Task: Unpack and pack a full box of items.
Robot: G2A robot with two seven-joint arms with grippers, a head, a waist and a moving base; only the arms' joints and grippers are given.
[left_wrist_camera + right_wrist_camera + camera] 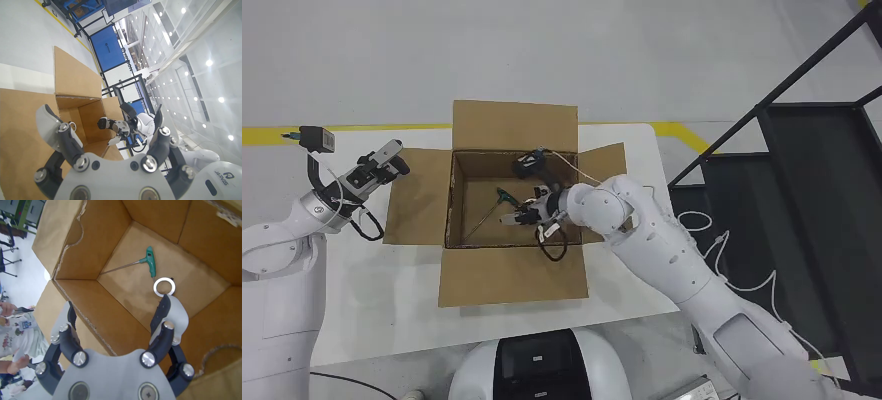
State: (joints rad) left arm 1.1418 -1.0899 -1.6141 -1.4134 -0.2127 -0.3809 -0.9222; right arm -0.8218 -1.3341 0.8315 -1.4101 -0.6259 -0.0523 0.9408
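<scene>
An open cardboard box (512,285) stands on the white table, all flaps folded out. On its floor lie a green T-handle hex key (151,262) (502,197) and, beside the handle's end, a flat white ring (164,286). My right gripper (118,308) (520,214) is inside the box, open and holding nothing, just above and short of the ring. My left gripper (103,115) (392,165) is open and holds nothing; it hangs outside the box over the outer edge of the left flap (22,121). From there the right gripper (109,130) shows within the box walls.
The white table (362,300) has bare room to the left and in front of the box. A black metal stair frame (802,200) stands off the table's right side. A yellow line (272,133) runs along the floor behind.
</scene>
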